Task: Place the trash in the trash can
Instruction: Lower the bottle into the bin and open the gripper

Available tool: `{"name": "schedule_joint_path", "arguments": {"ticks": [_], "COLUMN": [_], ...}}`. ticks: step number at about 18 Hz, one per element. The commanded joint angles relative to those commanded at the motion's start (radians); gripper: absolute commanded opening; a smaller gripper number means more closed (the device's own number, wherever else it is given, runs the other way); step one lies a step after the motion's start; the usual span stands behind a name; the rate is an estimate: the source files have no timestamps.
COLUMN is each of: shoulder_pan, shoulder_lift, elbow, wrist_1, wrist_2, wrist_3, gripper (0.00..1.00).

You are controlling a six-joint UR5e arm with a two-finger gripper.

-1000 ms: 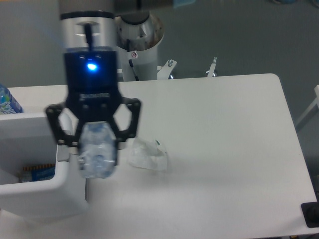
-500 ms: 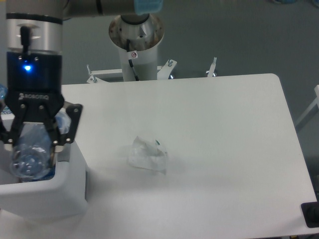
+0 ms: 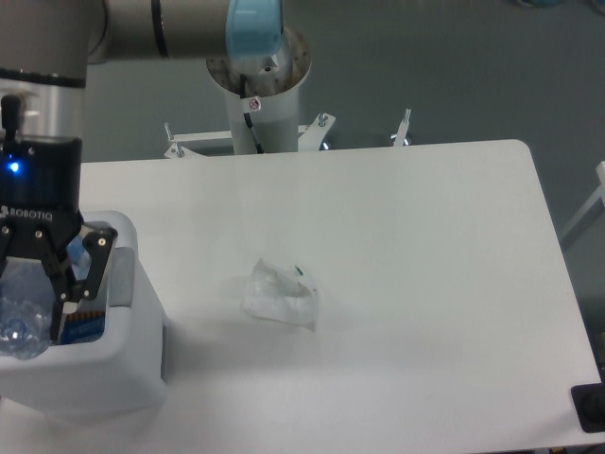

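- Trash can [image 3: 132,364]: white bin with rounded corners at the near-left corner of the table; a grey panel [image 3: 120,280] sits on its right rim. All places below are given relative to this can.
- Inside the can, low against the right wall, a patch of blue and orange [image 3: 83,326] shows; what it belongs to cannot be told.
- Crushed bottle [image 3: 24,317]: clear, crinkled plastic, hanging over the can's open mouth at its left side, partly cut by the picture edge. Its lower end sits within the can's outline; whether it touches anything inside cannot be told.
- Gripper [image 3: 33,298]: black two-finger unit directly above the can's opening, pointing down. The jaws are clamped on the crushed bottle, one black finger [image 3: 83,274] visible at the bottle's right, just inside the can's right rim.
- Above the fingers, the gripper's black body carries a lit blue light [image 3: 12,167] and white lettering; a silver wrist section tops it.
- Wrapper [image 3: 279,295]: crumpled clear-whitish plastic lying flat on the table to the right of the can, well apart from it, with bare tabletop between.
- Table [image 3: 425,284]: white top, stretching right and away from the can.
- Arm base [image 3: 257,90]: white column with a shiny metal top, beyond the table's far edge, behind and right of the can.
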Motion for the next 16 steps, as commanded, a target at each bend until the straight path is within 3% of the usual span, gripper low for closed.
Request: {"name": "schedule_joint_path", "arguments": {"ticks": [6,10,11,13,16], "shoulder_pan": [-0.021,-0.021,-0.021,-0.021,-0.020], "shoulder_lift": [-0.037,-0.041,-0.041,-0.037,-0.029], "elbow": [-0.005,-0.028,-0.031,-0.040,-0.049], "wrist_1": [0.000,0.000,0.000,-0.002,-0.002], "wrist_2": [0.002,0.002,0.002,0.003,0.005], "wrist_3": [0.002,0.005,0.005,0.008,-0.003], "gripper": [0.57,0.65,0.71,1.00,1.00]}}
